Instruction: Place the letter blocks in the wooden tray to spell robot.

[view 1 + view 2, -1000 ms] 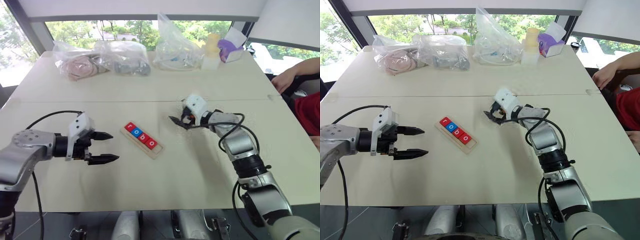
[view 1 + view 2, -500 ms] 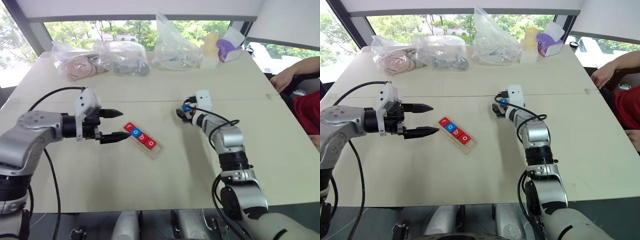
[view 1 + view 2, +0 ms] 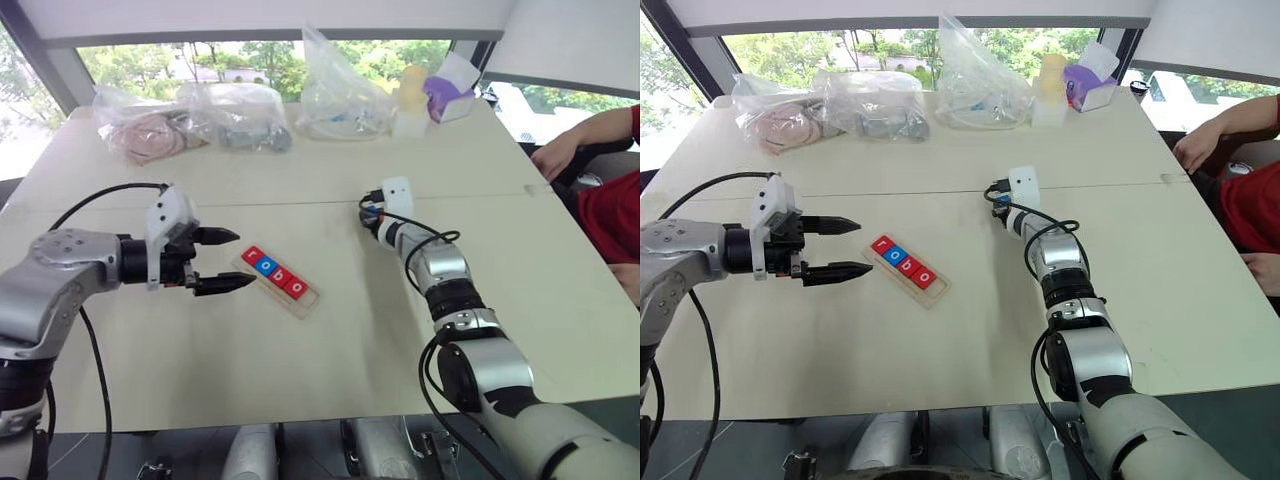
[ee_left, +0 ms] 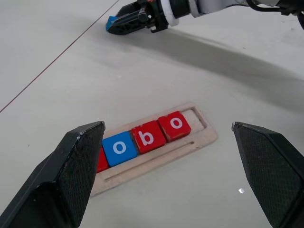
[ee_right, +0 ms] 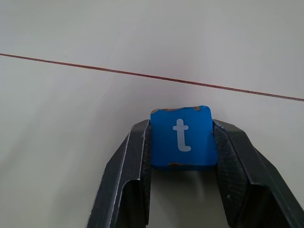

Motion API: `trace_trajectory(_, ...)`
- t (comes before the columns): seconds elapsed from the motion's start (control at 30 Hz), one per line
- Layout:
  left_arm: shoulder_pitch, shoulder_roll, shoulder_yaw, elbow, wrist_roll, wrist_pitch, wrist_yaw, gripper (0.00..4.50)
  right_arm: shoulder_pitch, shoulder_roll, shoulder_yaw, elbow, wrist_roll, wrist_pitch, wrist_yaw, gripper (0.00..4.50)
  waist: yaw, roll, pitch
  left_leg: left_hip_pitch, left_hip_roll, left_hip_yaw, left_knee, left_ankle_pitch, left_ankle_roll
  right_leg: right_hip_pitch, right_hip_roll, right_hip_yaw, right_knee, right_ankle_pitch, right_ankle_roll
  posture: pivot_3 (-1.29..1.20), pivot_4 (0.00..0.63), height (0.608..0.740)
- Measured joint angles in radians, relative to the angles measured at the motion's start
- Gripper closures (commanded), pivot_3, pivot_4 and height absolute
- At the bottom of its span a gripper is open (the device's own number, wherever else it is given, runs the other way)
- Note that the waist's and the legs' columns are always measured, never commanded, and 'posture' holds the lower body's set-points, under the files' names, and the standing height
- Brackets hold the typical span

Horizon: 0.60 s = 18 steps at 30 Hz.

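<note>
While my right claw (image 5: pixel 180 156) pinched the blue t tile (image 5: pixel 182 137) between its fingers, low over the table (image 3: pixel 330 350) near the seam, my left claw (image 3: pixel 225 260) hung with its fingers spread wide and empty just at the tray's (image 3: pixel 312 297) nine o'clock end. From the head view, the t sat at roughly two o'clock from the tray, well apart from it. Four tiles already lay in the tray, reading r (image 3: pixel 881 243), o (image 4: pixel 119 147), b (image 4: pixel 147 138), o (image 4: pixel 175 124), red, blue, red, red, with one bare slot left at the far end beside the last o.

As I judged it, the step in hand was the pickup of the last letter, with the grip just made. My next move would call for lifting the t clear, carrying it over to the open slot, turning it so the letter reads with the others, and lowering it flat inside the rim without nudging the neighbouring o.
</note>
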Motion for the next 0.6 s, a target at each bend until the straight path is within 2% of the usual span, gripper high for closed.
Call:
trace_trajectory(0.1, 0.005, -0.012, 0.005, 0.0, 0.0, -0.01, 0.018, 0.0, 0.113, -0.017, -0.009, -0.248, -0.02, 0.098, -0.07, 3.29, 0.013, 0.0, 0.0, -0.003, -0.001, -0.001, 0.0, 0.0, 0.0, -0.001, -0.001, 0.0, -0.001, 0.0, 0.0, 0.0, 0.15, 0.735)
trace_trajectory(0.23, 0.05, -0.005, 0.001, -0.042, -0.002, -0.016, -0.006, 0.0, 0.327, 0.054, -0.063, -0.814, -0.016, 0.474, -0.177, 3.29, 0.026, 0.0, -0.001, -0.003, 0.0, -0.001, -0.001, 0.0, 0.0, -0.002, -0.002, 0.0, -0.001, 0.0, 0.0, 0.0, 0.15, 0.735)
trace_trajectory(0.3, 0.068, -0.001, -0.022, -0.07, -0.012, -0.014, -0.041, 0.0, 0.415, 0.111, -0.062, -1.008, -0.001, 0.661, -0.201, 3.29, 0.024, 0.0, -0.001, -0.003, 0.001, -0.001, -0.001, 0.0, 0.0, -0.003, -0.001, 0.0, -0.001, 0.0, -0.001, 0.0, 0.15, 0.735)
trace_trajectory(0.43, 0.082, 0.035, -0.099, -0.093, 0.008, -0.046, -0.117, 0.0, 0.492, 0.18, -0.043, -1.207, 0.023, 0.911, -0.211, 3.29, 0.024, 0.001, 0.0, -0.001, 0.001, -0.001, -0.001, 0.002, -0.002, -0.002, 0.001, 0.0, 0.0, 0.0, -0.003, 0.0, 0.15, 0.735)
trace_trajectory(0.6, 0.054, 0.023, -0.14, -0.057, 0.027, -0.07, -0.147, 0.0, 0.499, 0.225, -0.045, -1.304, 0.018, 1.063, -0.232, 3.29, 0.025, 0.0, -0.001, -0.001, 0.0, 0.0, 0.0, 0.003, -0.001, -0.001, 0.001, 0.0, -0.002, -0.001, -0.006, 0.0, 0.15, 0.735)
